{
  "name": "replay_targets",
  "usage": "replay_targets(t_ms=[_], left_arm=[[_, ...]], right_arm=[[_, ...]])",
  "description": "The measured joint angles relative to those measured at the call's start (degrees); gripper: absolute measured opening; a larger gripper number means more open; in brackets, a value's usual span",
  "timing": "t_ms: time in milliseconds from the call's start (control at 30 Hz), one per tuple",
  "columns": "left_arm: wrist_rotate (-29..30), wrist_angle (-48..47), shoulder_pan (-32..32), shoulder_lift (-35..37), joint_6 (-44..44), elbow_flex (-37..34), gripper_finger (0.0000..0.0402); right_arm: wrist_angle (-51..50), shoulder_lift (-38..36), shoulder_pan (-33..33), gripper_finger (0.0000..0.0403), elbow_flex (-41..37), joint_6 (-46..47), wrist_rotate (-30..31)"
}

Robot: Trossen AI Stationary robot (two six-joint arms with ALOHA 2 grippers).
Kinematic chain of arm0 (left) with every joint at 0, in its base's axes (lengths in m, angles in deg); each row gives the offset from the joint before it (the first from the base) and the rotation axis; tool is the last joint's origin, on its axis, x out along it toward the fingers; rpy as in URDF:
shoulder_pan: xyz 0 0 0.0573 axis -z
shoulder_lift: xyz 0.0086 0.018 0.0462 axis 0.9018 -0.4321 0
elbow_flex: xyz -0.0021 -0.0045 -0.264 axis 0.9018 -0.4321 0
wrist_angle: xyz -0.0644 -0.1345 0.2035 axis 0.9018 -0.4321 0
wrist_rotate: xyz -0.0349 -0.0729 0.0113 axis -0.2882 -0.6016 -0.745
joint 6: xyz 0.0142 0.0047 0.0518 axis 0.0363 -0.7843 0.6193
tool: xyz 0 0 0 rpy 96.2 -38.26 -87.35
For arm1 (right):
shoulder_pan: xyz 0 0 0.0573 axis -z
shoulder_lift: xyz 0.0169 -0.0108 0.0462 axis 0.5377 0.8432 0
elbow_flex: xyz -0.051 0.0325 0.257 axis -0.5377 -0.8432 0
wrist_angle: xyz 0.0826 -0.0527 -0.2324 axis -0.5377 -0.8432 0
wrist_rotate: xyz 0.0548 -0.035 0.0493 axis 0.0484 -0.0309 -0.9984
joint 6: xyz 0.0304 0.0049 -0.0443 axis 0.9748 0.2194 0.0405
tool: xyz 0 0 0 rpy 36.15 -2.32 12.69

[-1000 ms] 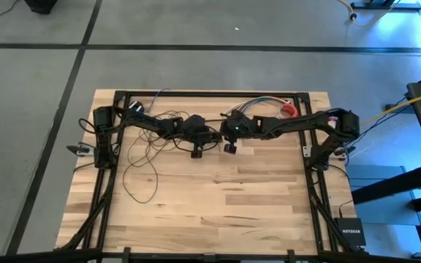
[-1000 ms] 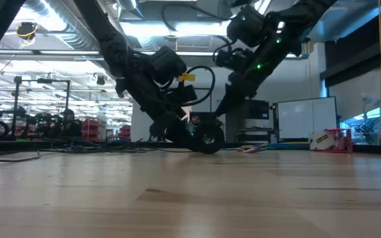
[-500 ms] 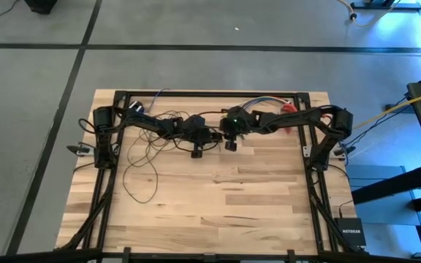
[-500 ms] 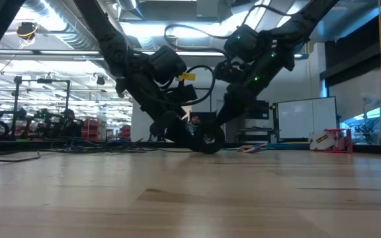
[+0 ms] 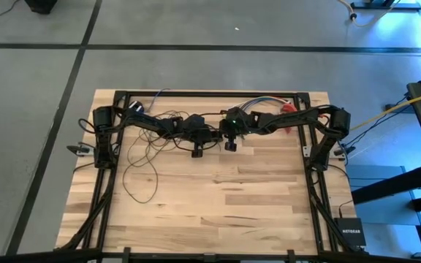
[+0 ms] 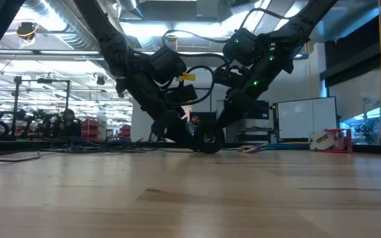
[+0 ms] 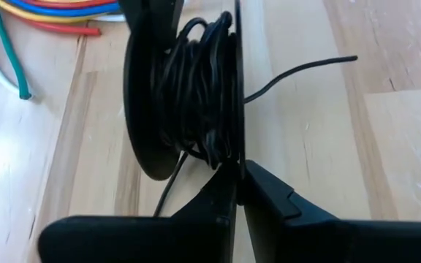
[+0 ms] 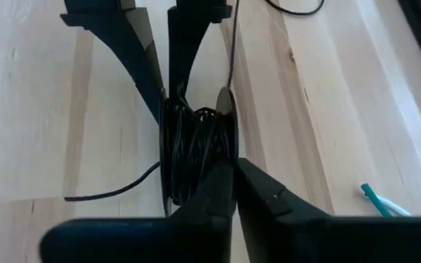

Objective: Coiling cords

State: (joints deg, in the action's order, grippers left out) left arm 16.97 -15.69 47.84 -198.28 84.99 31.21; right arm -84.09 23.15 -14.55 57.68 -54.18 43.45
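The cord's long free part lies in loose loops (image 5: 141, 162) on the table's left half. Its other part is wound on a small black round spool (image 7: 196, 95), which stands on edge on the wood (image 6: 208, 140) near the far middle. My left gripper (image 7: 238, 183) and my right gripper (image 8: 234, 179) meet at the spool from opposite sides, each shut on a flange. From above, the two gripper heads (image 5: 209, 136) (image 5: 225, 134) hide the spool. A short cord end (image 7: 305, 66) sticks out from the windings. My left gripper pinches the rim of the spool's thin flange (image 7: 237, 157) between its two fingers, slanting down from the table's left side. The spool stands upright on its edge on the table. My right gripper pinches a flange's rim (image 8: 227, 157) between its two fingers, slanting down from the table's right side, opposite the left fingers (image 8: 141, 58).
A bundle of multicoloured wires (image 5: 258, 106) and a red object (image 5: 289, 111) lie at the far right, close behind the right arm. A black frame (image 5: 210, 93) runs along the table's far and side edges. The near half is bare wood (image 5: 218, 204).
My right gripper has moved toward the table's left edge and down, up to the spool. The left gripper and the spool have stayed where they were.
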Motion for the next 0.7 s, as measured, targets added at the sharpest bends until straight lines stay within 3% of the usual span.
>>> replay_targets(t_ms=[200,467,700], left_arm=[[0.2,-5.0,-0.1,0.5,-1.3,1.3,0.0044],[4.6,-27.7,1.3,7.3,4.4,6.9,0.0092],[5.3,-26.7,0.0,12.3,3.4,5.2,0.0095]], right_arm=[[-0.2,0.0,0.0,0.0010,0.0,2.7,0.5],[-1.0,0.0,0.0,0.0006,0.0,3.5,1.0],[-1.0,0.0,0.0,0.0004,0.0,3.5,1.0]])
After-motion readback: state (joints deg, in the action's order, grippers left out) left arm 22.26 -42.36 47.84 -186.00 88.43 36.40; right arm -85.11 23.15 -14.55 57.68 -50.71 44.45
